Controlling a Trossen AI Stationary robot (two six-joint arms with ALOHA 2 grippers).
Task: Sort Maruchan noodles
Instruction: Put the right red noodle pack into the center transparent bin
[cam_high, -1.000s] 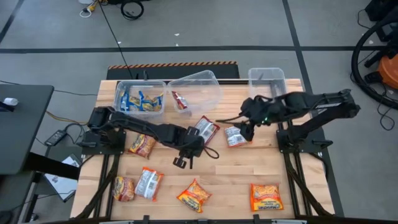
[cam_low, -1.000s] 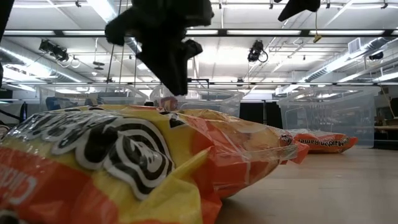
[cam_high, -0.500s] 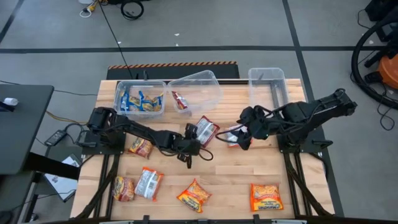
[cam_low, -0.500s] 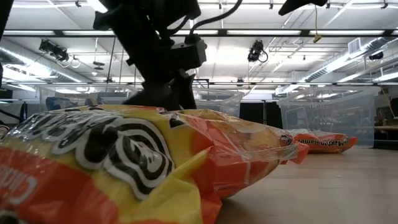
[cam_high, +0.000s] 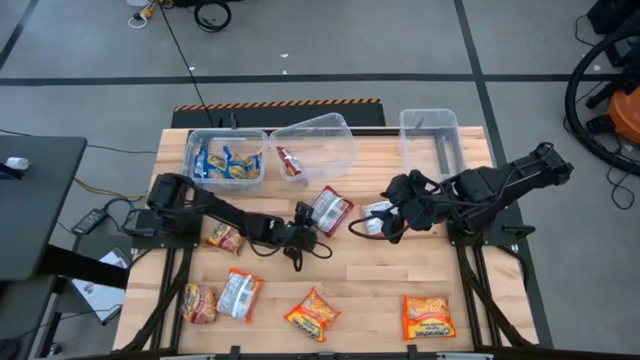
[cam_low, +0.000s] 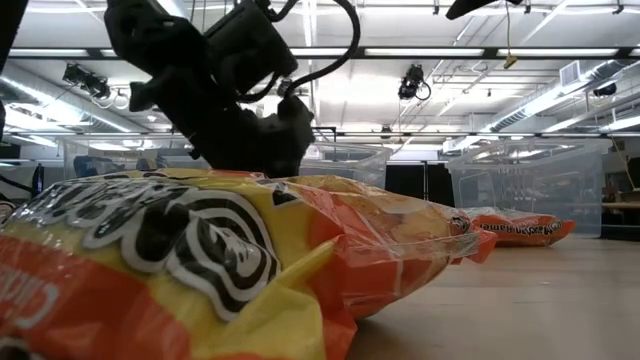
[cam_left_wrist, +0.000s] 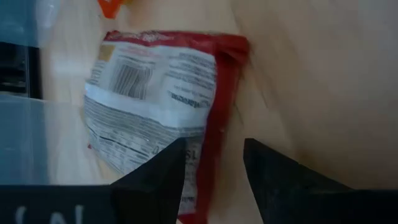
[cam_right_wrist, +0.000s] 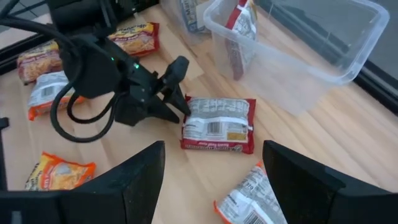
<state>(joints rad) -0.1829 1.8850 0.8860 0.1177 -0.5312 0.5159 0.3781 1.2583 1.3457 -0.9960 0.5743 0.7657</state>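
Observation:
A dark red-silver noodle packet lies flat on the table, barcode side up. My left gripper is low beside it and open. Its two fingers stand on either side of the packet's red side edge. My right gripper hangs open well above the table, with nothing between its fingers. Another silver-red packet lies under it. Several orange-yellow packets lie along the near side of the table. My left gripper comes slanting down at the packet's red side edge from the table's left. One finger is over the packet and the other over bare wood. I cannot tell whether either finger touches the packet.
Three clear tubs stand along the far edge. The left tub holds blue-yellow packets. The tilted middle tub holds a red packet. The third is the right tub. An orange packet fills the foreground of the low view. The dark red-silver packet lies between the arms.
My left gripper has come down and moved toward the far edge, up to the dark red-silver packet, tipping more steeply downward. My right gripper has shifted a little toward the near edge, over the silver-red packet. No packet has moved.

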